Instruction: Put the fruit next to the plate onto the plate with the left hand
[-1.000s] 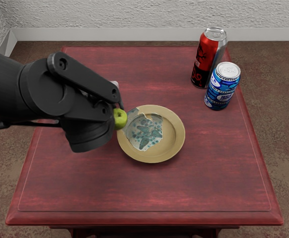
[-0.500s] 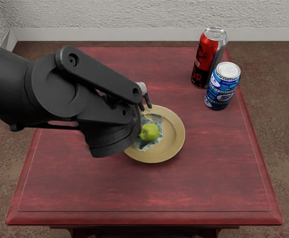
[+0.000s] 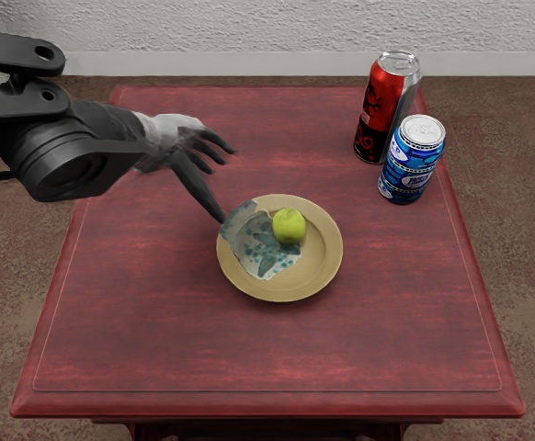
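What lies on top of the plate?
One green fruit lies on the plate, toward its far side. It hides part of the blue-green pattern beneath. The left hand is open, left of the plate, holding nothing.

Fruit [image 3: 289, 225] on plate [image 3: 323, 266], table [image 3: 157, 322] centre; two cans [image 3: 399, 124] behind right.

So we've let go of the green fruit [image 3: 289, 225] and it's sitting on the plate [image 3: 332, 248] now. Our left hand [image 3: 187, 152] has pulled back up-left, fingers spread.
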### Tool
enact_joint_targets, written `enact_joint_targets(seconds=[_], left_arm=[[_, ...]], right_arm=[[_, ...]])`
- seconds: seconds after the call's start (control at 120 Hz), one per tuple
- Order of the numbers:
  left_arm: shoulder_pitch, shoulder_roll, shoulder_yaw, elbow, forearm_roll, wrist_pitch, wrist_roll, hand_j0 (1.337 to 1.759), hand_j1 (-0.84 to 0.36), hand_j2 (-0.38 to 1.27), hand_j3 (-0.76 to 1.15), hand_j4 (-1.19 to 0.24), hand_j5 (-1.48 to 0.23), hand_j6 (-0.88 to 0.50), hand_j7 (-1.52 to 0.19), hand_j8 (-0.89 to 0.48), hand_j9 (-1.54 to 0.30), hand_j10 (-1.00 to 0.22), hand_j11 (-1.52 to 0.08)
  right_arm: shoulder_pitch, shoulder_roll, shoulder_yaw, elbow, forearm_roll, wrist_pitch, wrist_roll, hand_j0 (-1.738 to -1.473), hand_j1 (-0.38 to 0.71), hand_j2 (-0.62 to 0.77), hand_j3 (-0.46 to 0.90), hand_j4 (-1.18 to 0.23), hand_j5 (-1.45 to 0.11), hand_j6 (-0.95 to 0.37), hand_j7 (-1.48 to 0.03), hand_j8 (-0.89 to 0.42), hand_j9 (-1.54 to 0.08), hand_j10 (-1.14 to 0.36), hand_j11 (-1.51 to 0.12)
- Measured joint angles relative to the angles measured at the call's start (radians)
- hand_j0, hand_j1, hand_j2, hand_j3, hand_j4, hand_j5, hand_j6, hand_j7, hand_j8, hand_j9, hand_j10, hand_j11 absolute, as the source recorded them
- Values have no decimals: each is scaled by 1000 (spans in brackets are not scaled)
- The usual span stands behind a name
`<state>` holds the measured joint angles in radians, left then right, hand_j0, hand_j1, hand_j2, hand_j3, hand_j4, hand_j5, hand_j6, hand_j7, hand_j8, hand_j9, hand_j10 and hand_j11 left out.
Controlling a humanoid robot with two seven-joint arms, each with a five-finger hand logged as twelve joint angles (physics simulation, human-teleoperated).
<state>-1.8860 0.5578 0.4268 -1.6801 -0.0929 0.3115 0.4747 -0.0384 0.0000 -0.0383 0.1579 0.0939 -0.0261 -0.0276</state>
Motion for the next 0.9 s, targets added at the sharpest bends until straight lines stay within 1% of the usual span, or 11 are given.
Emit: enact_joint_targets(seconds=[0.083, 0.183, 0.267, 0.4, 0.458, 0.567, 0.683, 0.9], left_arm=[[129, 144, -100, 3, 15, -194, 0, 1658, 48, 55, 0, -251, -327, -249, -327, -251, -327, -252, -327], [269, 280, -226, 19, 23, -420, -1, 1658, 54, 52, 0, -247, -321, -246, -321, -247, -321, -247, -321], [408, 327, -330, 46, 25, -592, -1, 1658, 57, 51, 0, -244, -318, -243, -318, -244, -318, -245, -318], [502, 433, -452, 83, 22, -794, -3, 1658, 59, 49, 0, -242, -314, -241, -314, -242, -314, -242, -314], [529, 453, -489, 100, 16, -849, -9, 1658, 60, 49, 0, -241, -314, -241, -313, -241, -313, -241, -313], [544, 497, -522, 132, -5, -897, -23, 1658, 61, 49, 0, -240, -312, -240, -312, -240, -312, -240, -312], [566, 542, -534, 161, -27, -915, -45, 1658, 62, 48, 0, -240, -312, -240, -312, -240, -312, -240, -312], [601, 582, -539, 214, -60, -922, -74, 1658, 62, 48, 0, -239, -311, -239, -311, -239, -311, -239, -311]], right_arm=[[0, 0, 0, 0, 0, 0, 0, -1658, -310, -7, 0, -33, -43, -33, -43, -33, -43, -33, -43], [0, 0, 0, 0, 0, 0, 0, -1658, -310, -7, 0, -33, -43, -33, -43, -33, -43, -33, -43], [0, 0, 0, 0, 0, 0, 0, -1658, -310, -7, 0, -33, -43, -33, -43, -33, -43, -33, -43], [0, 0, 0, 0, 0, 0, 0, -1658, -310, -7, 0, -33, -43, -33, -43, -33, -43, -33, -43], [0, 0, 0, 0, 0, 0, 0, -1658, -310, -7, 0, -33, -43, -33, -43, -33, -43, -33, -43], [0, 0, 0, 0, 0, 0, 0, -1658, -310, -7, 0, -33, -43, -33, -43, -33, -43, -33, -43], [0, 0, 0, 0, 0, 0, 0, -1658, -310, -7, 0, -33, -43, -33, -43, -33, -43, -33, -43], [0, 0, 0, 0, 0, 0, 0, -1658, -310, -7, 0, -33, -43, -33, -43, -33, -43, -33, -43]])
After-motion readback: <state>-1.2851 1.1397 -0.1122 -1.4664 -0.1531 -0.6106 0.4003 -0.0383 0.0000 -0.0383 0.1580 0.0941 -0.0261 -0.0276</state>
